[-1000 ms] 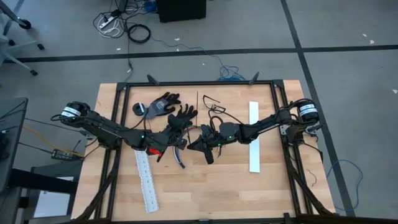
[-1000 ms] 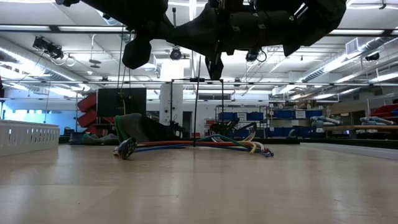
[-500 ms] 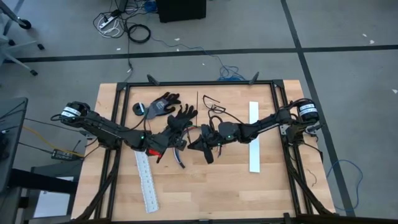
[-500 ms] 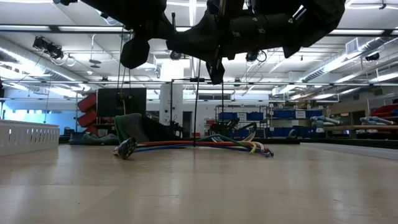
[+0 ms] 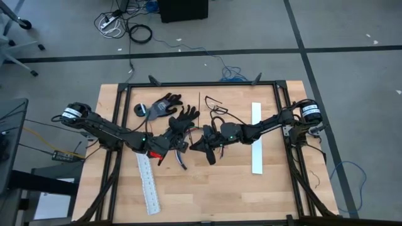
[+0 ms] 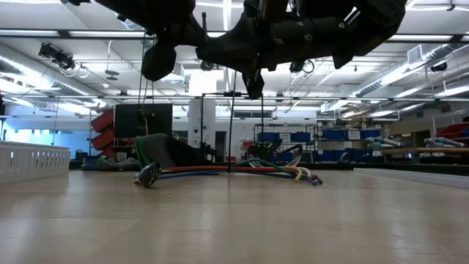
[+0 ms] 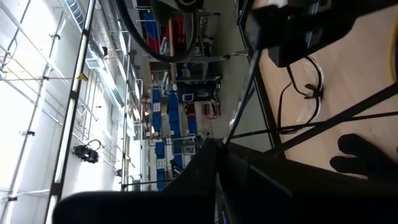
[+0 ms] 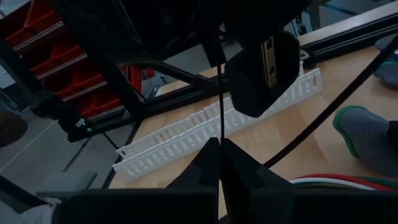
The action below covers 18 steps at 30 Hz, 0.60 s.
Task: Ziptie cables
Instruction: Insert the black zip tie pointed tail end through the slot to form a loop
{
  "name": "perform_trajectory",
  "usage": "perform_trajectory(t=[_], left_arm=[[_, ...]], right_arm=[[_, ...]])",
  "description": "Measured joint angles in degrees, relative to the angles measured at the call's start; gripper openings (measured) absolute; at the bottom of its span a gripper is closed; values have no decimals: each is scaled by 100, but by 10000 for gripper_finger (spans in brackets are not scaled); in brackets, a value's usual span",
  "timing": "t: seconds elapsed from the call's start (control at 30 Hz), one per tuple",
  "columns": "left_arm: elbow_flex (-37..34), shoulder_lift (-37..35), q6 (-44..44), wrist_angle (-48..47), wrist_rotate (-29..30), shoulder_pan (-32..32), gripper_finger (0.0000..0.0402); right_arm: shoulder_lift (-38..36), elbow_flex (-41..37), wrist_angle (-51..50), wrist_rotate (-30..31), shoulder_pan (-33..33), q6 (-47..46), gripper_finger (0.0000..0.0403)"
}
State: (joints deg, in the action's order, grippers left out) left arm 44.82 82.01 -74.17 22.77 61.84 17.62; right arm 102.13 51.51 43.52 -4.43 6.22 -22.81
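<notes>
Wooden table (image 5: 207,188) inside black frame, open lab hall behind. Cables (image 6: 242,172) lie flat at table centre, under both arms. Left gripper (image 5: 164,155) and right gripper (image 5: 209,154) hang above bundle, near each other, each clamped on thin black strand, likely ziptie held taut between them for looping. 1 white slotted strip and 1 plain white strip flank work. Strand ends and any loop around bundle hidden by arms.
</notes>
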Motion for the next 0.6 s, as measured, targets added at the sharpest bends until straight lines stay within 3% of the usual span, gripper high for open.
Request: perform_trajectory(t=[0.6], left_arm=[[-4, 281, -68, 176, 130, 194, 0]], right_arm=[[0, -2, -185, 19, -188, -578, 0]])
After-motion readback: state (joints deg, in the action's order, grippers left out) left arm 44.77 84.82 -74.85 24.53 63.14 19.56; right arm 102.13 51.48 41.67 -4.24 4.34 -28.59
